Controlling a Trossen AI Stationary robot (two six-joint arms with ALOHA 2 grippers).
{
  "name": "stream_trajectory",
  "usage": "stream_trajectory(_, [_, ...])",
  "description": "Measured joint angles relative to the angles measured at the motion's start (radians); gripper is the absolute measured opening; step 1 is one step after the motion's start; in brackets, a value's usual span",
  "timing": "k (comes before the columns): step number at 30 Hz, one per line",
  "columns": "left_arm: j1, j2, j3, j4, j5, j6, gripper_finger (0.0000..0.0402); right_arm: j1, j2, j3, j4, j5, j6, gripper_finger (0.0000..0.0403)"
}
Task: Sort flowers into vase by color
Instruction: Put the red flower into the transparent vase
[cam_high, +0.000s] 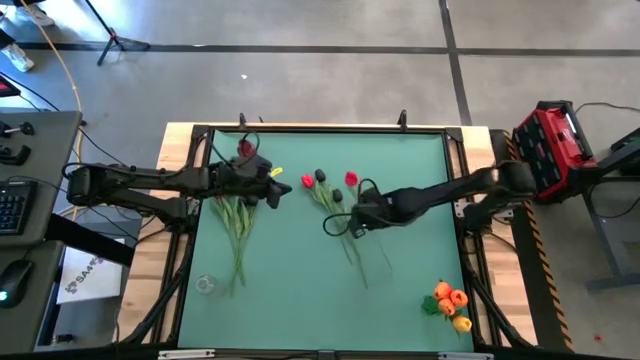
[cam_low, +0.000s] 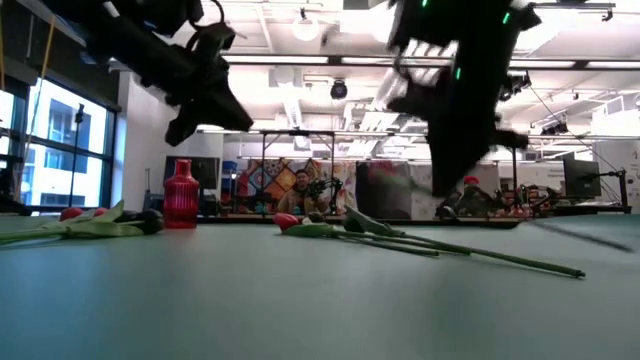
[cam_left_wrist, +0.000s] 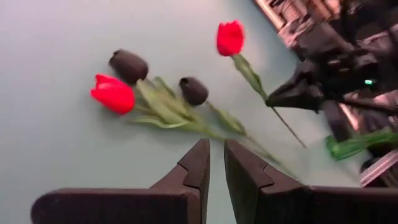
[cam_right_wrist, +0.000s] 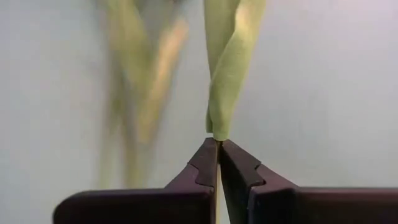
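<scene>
One red tulip (cam_left_wrist: 113, 93) (cam_left_wrist: 230, 37) and two black ones (cam_left_wrist: 129, 65) (cam_left_wrist: 193, 90) lie mid-table, their stems crossing. My right gripper (cam_high: 353, 222) comes in from the right and points steeply down. It is shut on the stem of the farther-right red tulip (cam_high: 351, 179). My left gripper (cam_left_wrist: 216, 144) hovers to the left of these flowers. Only a narrow gap shows between its fingertips, with nothing in it. Another bunch of tulips (cam_high: 237, 225) lies under the left arm. My right gripper pinches the stem just below a folded green leaf (cam_right_wrist: 217, 127) between the very ends of its two fingers. It comes at the stem from above, slanting down. The flower's head is clear of the table.
A red vase (cam_high: 245, 148) stands at the far edge behind the left arm. A small clear glass (cam_high: 205, 285) stands near the front left. Orange flowers (cam_high: 450, 300) lie at the front right. Long stems (cam_low: 470, 252) stretch across the mat toward the near side.
</scene>
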Motion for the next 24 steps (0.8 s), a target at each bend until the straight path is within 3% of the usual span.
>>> stream_trajectory(3, [0.0,0.0,0.0,0.083,-0.003,0.003,0.0035,0.009,-0.095,-0.001,0.056,0.11,-0.049,0.0])
stream_trajectory(6, [0.0,0.0,0.0,0.243,-0.009,0.04,0.0045,0.009,-0.171,0.001,0.201,0.186,-0.202,0.0])
stream_trajectory(14, [-0.002,0.0,0.0,0.643,-0.021,0.206,0.01,0.009,-0.2,0.002,0.553,0.211,-0.603,0.0])
stream_trajectory(24, [-0.005,0.004,0.0,0.673,0.049,0.282,0.0119,0.003,-0.197,0.002,0.793,0.167,-0.857,0.0])
